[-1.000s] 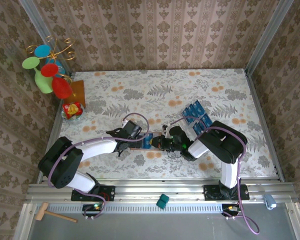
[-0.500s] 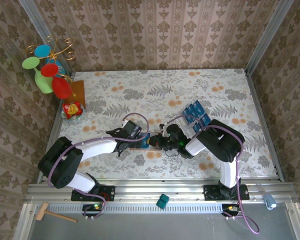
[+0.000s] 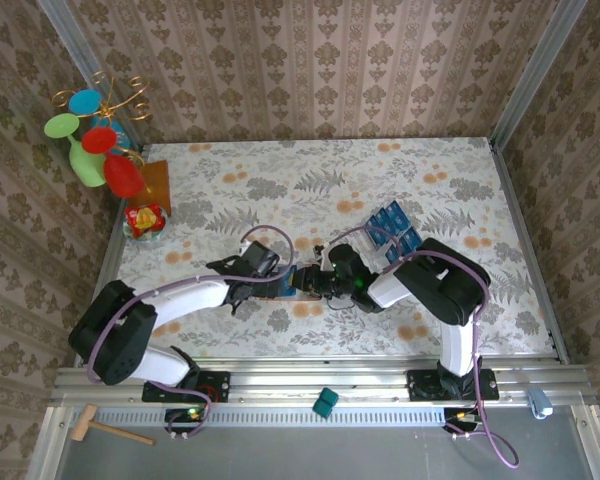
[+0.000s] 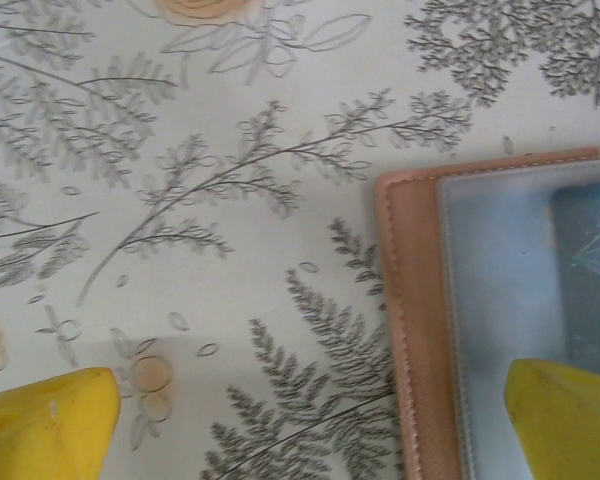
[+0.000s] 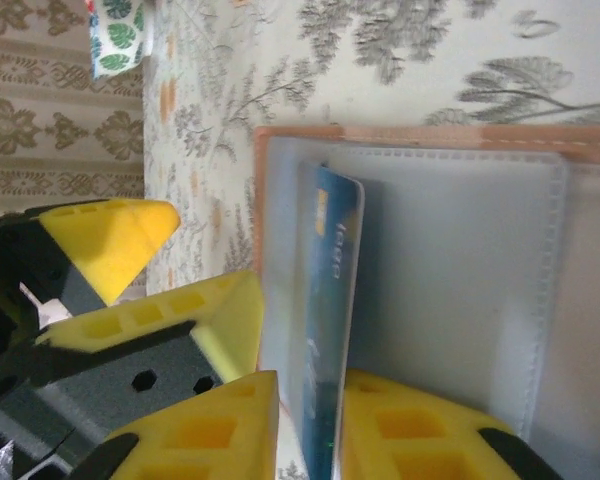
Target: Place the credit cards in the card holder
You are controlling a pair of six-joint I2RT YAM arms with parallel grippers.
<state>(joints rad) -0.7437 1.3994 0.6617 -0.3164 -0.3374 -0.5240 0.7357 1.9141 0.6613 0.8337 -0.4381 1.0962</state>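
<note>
While the left end effector [image 4: 305,425] hangs spread wide, one yellow tip above the card holder [image 4: 412,330] and the other above bare worktop [image 4: 230,150], I see the holder lying open and flat near the worktop's front edge, between the two arms. One blue credit card [image 5: 330,300] stands on edge in the holder's grey-blue pocket. Its near end is closely flanked by the yellow tips of the right end effector [image 5: 310,425]; I cannot tell whether they pinch it or stand just clear. Compared with a second ago, the right end effector has shifted slightly left over the holder, and the left arm's elbow sits a little lower. The remaining credit cards [image 3: 392,228] lie grouped behind the right arm, well apart from the holder.
</note>
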